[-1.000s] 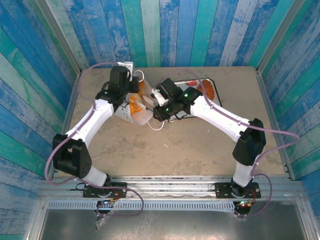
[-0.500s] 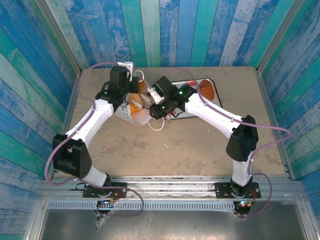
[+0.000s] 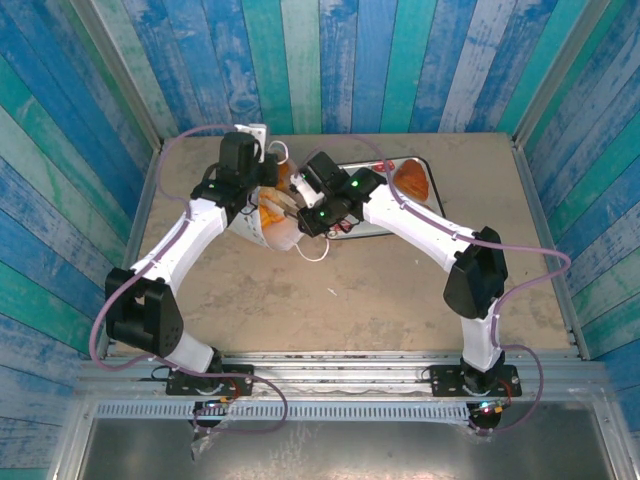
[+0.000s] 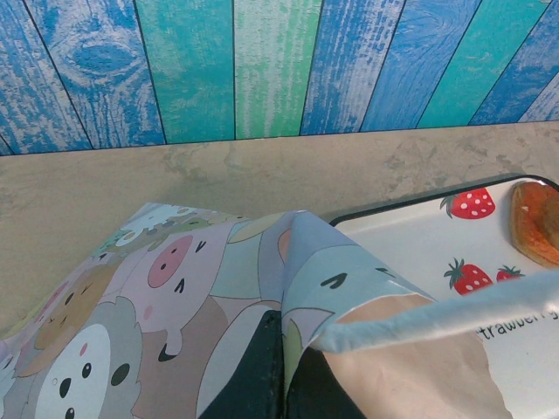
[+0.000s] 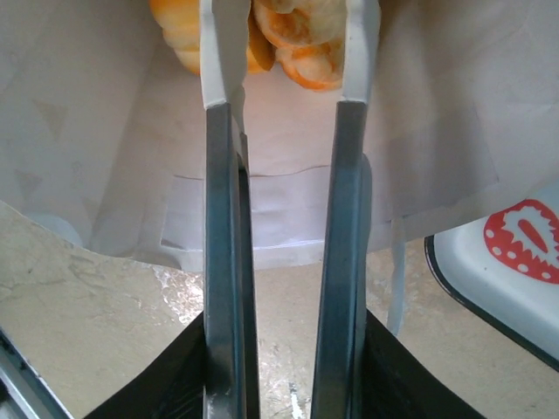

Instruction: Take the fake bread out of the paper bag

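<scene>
The paper bag (image 3: 275, 232) lies tipped on the table with its mouth facing right; its outside carries a cartoon animal print (image 4: 175, 288). My left gripper (image 4: 284, 349) is shut on the bag's upper rim, next to a pale cord handle (image 4: 437, 314); from above it (image 3: 255, 185) sits at the bag's top. My right gripper (image 5: 288, 35) reaches inside the white bag interior (image 5: 437, 113), its pads (image 5: 358, 52) narrowed against an orange piece of fake bread (image 5: 301, 39). From above, the right gripper (image 3: 290, 205) is at the bag's mouth, with orange bread (image 3: 272, 212) showing inside.
A strawberry-print white tray (image 3: 424, 198) with a dark rim lies just right of the bag (image 4: 410, 236) (image 5: 515, 262). One golden-brown bread (image 3: 412, 178) rests at its far right (image 4: 537, 223). Blue plank walls enclose the table on three sides.
My right arm has pushed leftward, deeper into the bag's mouth, and its jaws have narrowed around the bread. The left gripper and the bag have stayed put.
</scene>
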You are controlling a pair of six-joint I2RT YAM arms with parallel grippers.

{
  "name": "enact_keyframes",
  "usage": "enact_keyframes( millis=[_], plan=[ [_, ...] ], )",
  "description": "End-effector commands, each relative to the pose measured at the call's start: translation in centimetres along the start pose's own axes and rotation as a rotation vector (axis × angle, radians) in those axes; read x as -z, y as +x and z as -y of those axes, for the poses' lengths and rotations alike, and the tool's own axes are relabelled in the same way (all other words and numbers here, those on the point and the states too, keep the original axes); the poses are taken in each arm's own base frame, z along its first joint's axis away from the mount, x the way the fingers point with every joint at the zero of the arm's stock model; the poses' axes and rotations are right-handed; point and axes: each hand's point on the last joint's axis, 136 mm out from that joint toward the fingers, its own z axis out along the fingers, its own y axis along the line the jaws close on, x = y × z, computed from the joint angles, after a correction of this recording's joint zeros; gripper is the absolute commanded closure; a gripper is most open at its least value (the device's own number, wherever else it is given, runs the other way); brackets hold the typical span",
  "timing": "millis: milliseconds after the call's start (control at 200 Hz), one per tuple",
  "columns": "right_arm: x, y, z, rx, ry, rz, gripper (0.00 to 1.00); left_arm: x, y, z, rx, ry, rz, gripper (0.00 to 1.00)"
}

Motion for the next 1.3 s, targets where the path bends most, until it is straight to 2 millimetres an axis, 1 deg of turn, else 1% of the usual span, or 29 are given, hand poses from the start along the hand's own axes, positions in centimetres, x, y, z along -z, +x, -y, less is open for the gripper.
enact_keyframes(
  millis=[0, 120, 300, 366, 401, 656, 982, 1102, 1297],
  plan=[
    [0.6, -0.9, -0.9, 0.017, -0.019, 0.025, 0.67, 2.9, -3.2, 0.6, -0.001, 0.034, 0.113, 1.0],
    [1.2, -0.9, -0.9, 0.012, -0.019, 0.033, 0.72, 2.8, -3.1, 0.5, -0.001, 0.03, 0.109, 1.0],
    [2.3, -0.7, -0.8, 0.005, -0.012, 0.049, 0.79, 2.9, -3.5, 0.4, 0.002, 0.025, 0.118, 1.0],
    [2.8, -0.7, -0.8, 0.001, -0.012, 0.057, 0.85, 2.9, -3.6, 0.4, 0.006, 0.024, 0.12, 1.0],
    [3.0, -0.6, -0.9, -0.001, -0.014, 0.062, 0.86, 3.0, -3.7, 0.4, 0.008, 0.025, 0.124, 1.0],
    [4.9, -0.2, -1.3, -0.022, -0.041, 0.098, 0.88, 2.6, -3.6, 0.5, 0.019, 0.025, 0.12, 1.0],
    [7.3, 1.6, -1.3, -0.074, -0.058, 0.125, 0.88, 2.8, -3.7, 0.5, 0.032, 0.027, 0.127, 1.0],
    [8.2, 2.2, -1.7, -0.096, -0.091, 0.14, 0.88, 3.0, -3.7, 0.3, 0.036, 0.019, 0.129, 1.0],
    [10.3, 2.9, -2.5, -0.135, -0.178, 0.181, 0.88, 2.9, -3.4, 0.2, 0.041, 0.014, 0.124, 1.0]
  ],
)
